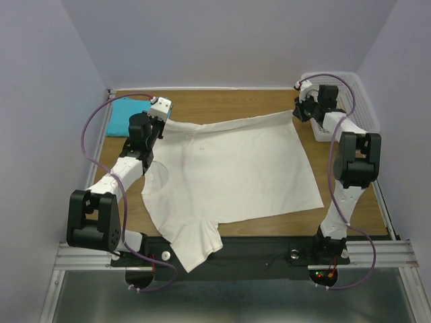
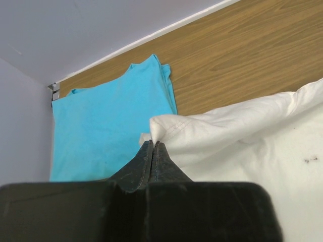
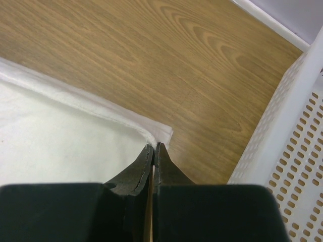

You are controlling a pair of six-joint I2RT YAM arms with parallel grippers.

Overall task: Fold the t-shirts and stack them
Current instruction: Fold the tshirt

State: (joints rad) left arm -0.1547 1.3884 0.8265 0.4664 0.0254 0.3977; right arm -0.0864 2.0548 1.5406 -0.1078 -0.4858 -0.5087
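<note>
No readable text, labels, brands or numbers in any of my views. Closest thing to a mark is a few small dark specks (image 2: 310, 160) on the cream t-shirt (image 2: 242, 136), right side of my left wrist view; too small to tell whether they are print or dirt. Red and green indicator lights (image 1: 323, 274) glow on my right arm's base at the near edge of the bench, and no lettering is legible beside them.
</note>
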